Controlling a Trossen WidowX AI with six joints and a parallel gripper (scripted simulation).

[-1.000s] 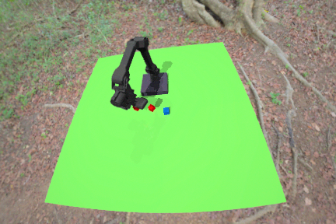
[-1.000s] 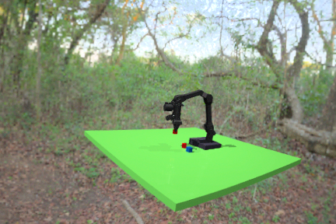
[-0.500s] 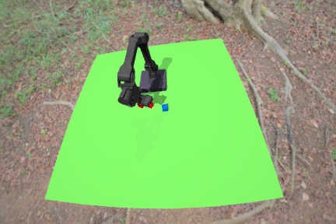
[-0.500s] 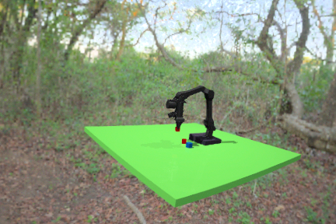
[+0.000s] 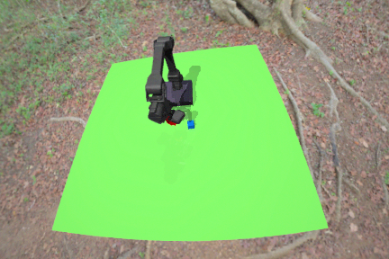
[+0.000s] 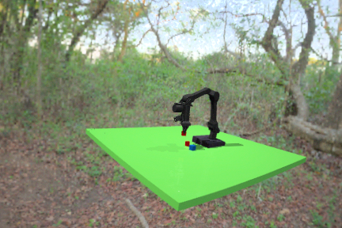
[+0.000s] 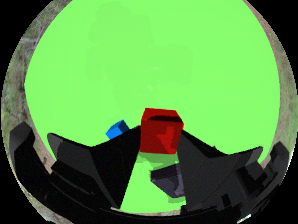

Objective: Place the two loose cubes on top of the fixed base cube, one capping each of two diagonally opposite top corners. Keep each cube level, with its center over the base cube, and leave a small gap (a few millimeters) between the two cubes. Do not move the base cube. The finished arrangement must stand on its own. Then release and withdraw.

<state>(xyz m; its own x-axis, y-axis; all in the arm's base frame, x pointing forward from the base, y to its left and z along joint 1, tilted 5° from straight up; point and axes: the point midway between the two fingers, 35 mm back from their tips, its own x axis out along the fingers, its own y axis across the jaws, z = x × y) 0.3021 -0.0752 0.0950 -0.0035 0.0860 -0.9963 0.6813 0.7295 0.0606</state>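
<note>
Red filled the near wrist view: a red cube (image 7: 161, 131) sat clamped between the partly closed fingers of the gripper (image 6: 183, 131), carried high above the green mat (image 6: 206, 177). Farther down stood another red cube (image 6: 187, 143), presumably the base, with the blue cube (image 6: 192, 147) just beside it; neither loose cube was placed yet. From above, the arm hid most of the lower red cube.

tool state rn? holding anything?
Tool: closed on a red cube, held in the air above the green mat.
</note>
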